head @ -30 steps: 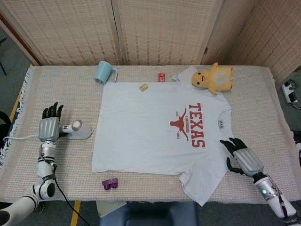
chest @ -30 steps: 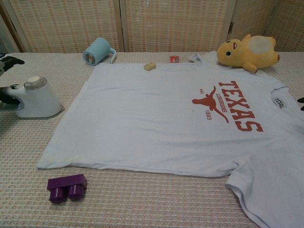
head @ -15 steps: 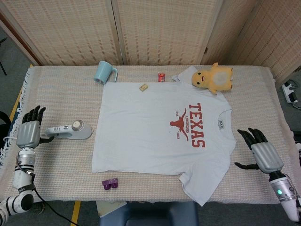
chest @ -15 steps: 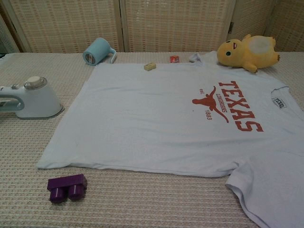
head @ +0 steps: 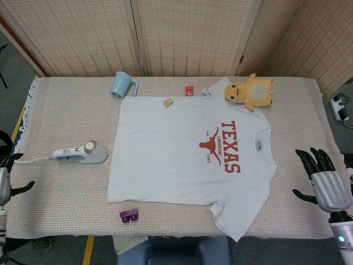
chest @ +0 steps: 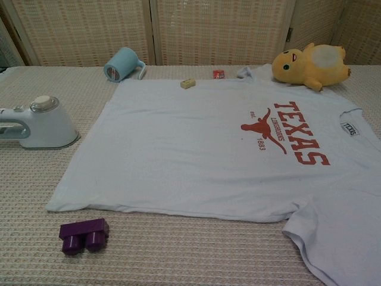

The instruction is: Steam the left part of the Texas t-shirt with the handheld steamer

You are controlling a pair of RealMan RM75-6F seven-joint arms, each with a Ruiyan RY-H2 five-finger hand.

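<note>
The white Texas t-shirt lies flat in the middle of the table, its red print toward the right. The white handheld steamer lies on the cloth just left of the shirt, its cord trailing left. My left hand shows at the far left edge of the head view, well away from the steamer, fingers apart and holding nothing. My right hand hovers over the table's right side, fingers spread, empty. Neither hand appears in the chest view.
A light blue mug lies at the back left. A yellow plush toy sits on the shirt's back right corner. A small tan block, a red item and a purple block lie around the shirt.
My left hand has risen from beside the steamer's handle and drawn back left to the frame edge. My right hand has lifted off the shirt's sleeve and moved right, still over the table.
</note>
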